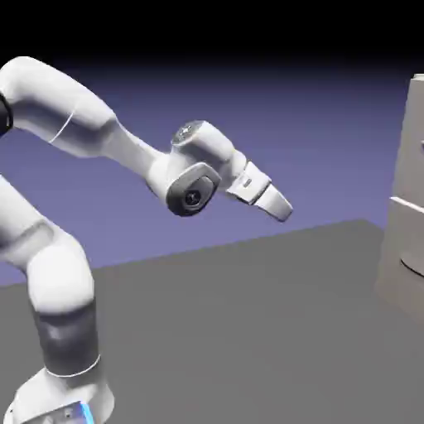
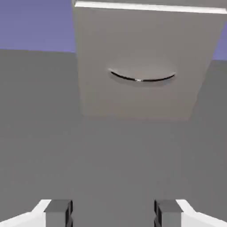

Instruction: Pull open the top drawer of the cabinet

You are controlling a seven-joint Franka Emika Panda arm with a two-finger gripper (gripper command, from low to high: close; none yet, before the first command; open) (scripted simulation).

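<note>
The hand view alone shows the gripper's (image 2: 113,213) fingertips apart (and the curved handle (image 2: 141,80) entire).

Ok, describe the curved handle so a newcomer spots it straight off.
Find the beige-grey cabinet standing beyond the gripper. Below its pale ledge is a flat front. The handle is the thin dark bar across it, bowed downward like a smile, the only curved line there.

No readable text, no legible label, no brand, no number, no sign that can be read
</note>
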